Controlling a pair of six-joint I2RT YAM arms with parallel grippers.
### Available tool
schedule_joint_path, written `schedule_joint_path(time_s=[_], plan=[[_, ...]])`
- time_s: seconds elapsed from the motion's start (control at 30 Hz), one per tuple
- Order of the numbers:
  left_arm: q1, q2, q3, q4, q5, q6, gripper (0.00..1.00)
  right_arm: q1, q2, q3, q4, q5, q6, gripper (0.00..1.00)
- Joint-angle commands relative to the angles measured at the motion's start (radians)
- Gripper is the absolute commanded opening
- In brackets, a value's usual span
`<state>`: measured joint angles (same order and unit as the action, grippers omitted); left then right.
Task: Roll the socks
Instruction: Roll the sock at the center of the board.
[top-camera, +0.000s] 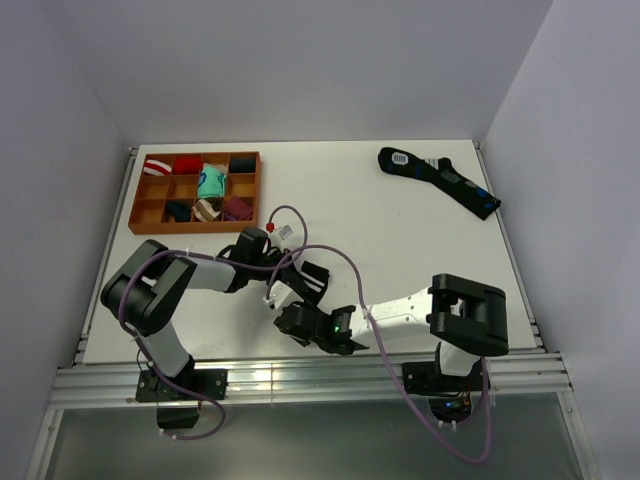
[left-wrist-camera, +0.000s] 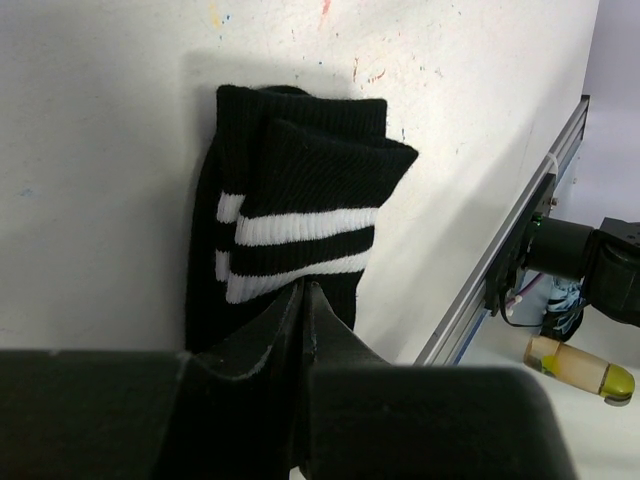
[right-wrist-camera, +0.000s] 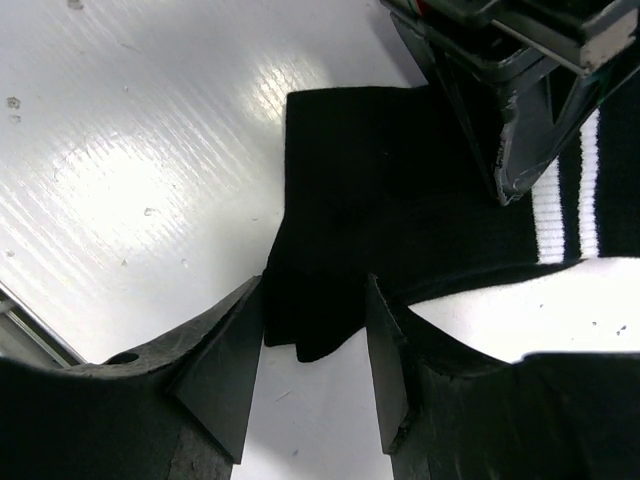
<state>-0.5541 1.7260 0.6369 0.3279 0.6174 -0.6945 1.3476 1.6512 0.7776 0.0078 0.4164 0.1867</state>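
Observation:
The socks (left-wrist-camera: 290, 190) are a black pair lying flat on the white table, one on the other, each with two white stripes around the cuff. My left gripper (left-wrist-camera: 303, 288) is shut, its tips pinching the fabric just below the stripes. In the right wrist view the socks (right-wrist-camera: 400, 190) stretch away to the right, where the left gripper's fingers (right-wrist-camera: 510, 150) come down on them. My right gripper (right-wrist-camera: 313, 290) is open, and the toe end lies between its two fingers. In the top view both grippers meet near the table's front middle and cover the socks.
A wooden tray (top-camera: 135, 195) with several compartments holding rolled sock bundles stands at the back left. A longer dark sock with blue marks (top-camera: 440, 180) lies at the back right. The table's metal front rail (top-camera: 300, 375) runs in front of the grippers.

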Motion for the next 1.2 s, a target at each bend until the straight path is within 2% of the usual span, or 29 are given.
schedule_joint_path(time_s=[0.0, 0.1, 0.5, 0.8, 1.0, 1.17], plan=[[0.005, 0.027, 0.007, -0.046, -0.013, 0.039, 0.11, -0.011, -0.036, -0.015, 0.024, -0.001, 0.019, 0.52], [0.005, 0.029, 0.004, -0.046, -0.013, 0.038, 0.11, -0.025, -0.044, -0.032, 0.032, -0.016, 0.04, 0.5], [0.005, 0.046, 0.001, -0.038, -0.018, 0.038, 0.11, -0.117, -0.163, -0.156, 0.184, -0.171, 0.128, 0.34], [0.005, 0.049, -0.003, -0.036, -0.028, 0.039, 0.1, -0.284, -0.289, -0.259, 0.296, -0.494, 0.203, 0.3], [0.005, 0.052, -0.022, -0.01, -0.027, 0.03, 0.09, -0.367, -0.212, -0.174, 0.238, -0.694, 0.253, 0.29], [0.003, 0.046, -0.036, 0.007, -0.025, 0.018, 0.09, -0.399, -0.159, -0.172, 0.228, -0.758, 0.315, 0.27]])
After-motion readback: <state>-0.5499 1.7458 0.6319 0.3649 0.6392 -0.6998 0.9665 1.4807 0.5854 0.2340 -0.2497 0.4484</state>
